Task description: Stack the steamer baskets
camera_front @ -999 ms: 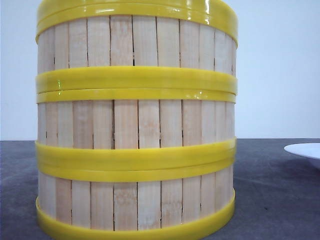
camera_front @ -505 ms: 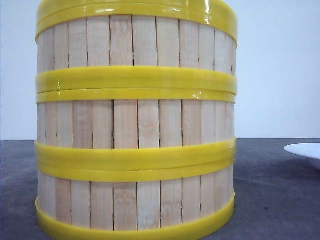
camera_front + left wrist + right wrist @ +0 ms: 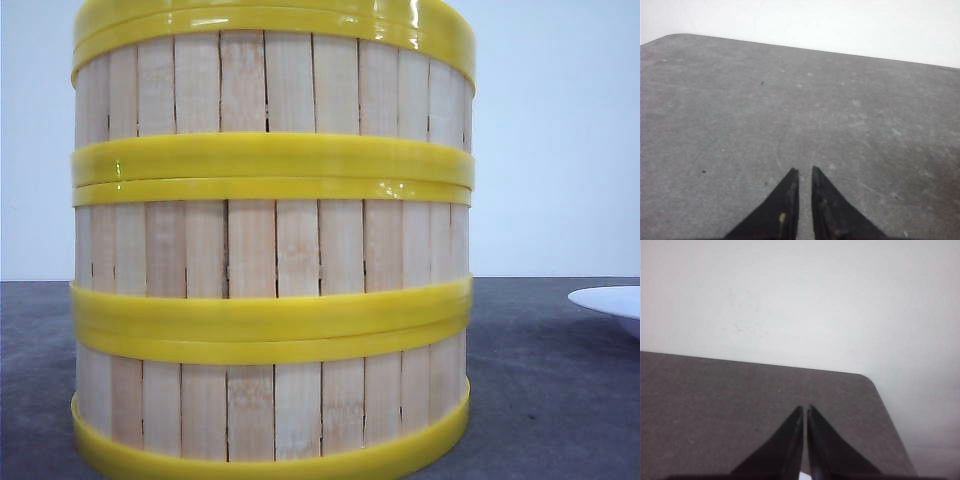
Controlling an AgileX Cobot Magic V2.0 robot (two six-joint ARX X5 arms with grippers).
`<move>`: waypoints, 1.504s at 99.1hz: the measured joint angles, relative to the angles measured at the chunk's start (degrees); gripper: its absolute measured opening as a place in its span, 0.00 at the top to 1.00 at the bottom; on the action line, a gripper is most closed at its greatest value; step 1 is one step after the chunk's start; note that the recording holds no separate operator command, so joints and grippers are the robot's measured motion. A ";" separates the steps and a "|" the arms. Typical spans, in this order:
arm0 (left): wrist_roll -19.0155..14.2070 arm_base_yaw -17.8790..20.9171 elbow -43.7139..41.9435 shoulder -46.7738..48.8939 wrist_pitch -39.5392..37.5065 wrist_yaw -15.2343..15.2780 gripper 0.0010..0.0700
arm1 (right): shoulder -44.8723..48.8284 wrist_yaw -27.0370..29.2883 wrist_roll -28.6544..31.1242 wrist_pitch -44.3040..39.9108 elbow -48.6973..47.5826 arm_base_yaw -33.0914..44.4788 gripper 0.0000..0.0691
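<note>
Both claws, left [image 3: 804,172] and right [image 3: 805,409], sit pinched narrow, holding nothing; steamer baskets [image 3: 270,250] look fully stacked, so I'd just retreat.

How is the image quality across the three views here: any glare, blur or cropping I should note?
Front view: the stacked steamer baskets fill the frame, cropped at top and bottom, with small glare streaks on the yellow rims; the white plate is cut off at the right edge. Left wrist view: soft, even light on the grey table. Right wrist view: dim and hazy, the dark fingers showing little detail.
</note>
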State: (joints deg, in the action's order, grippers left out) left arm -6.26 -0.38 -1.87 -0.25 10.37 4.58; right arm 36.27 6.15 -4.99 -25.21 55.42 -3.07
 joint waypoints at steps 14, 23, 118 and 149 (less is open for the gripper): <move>0.00 0.00 0.00 0.00 0.02 0.00 0.99 | -6.43 -0.15 -0.15 8.02 -12.02 1.31 0.99; 0.00 0.00 0.00 -0.02 0.02 0.00 0.99 | -11.06 -0.15 -0.15 14.16 -20.52 1.75 0.99; 0.00 0.00 0.00 0.00 0.02 -0.02 0.99 | -36.06 -0.17 3.96 20.87 -54.58 5.18 0.99; 0.00 0.00 0.00 0.00 0.00 -0.02 0.99 | -36.06 -0.15 4.42 21.92 -54.58 5.18 0.99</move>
State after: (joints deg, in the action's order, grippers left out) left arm -6.26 -0.38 -1.87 -0.25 10.37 4.56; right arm 0.21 6.00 -0.58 -3.29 0.84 2.11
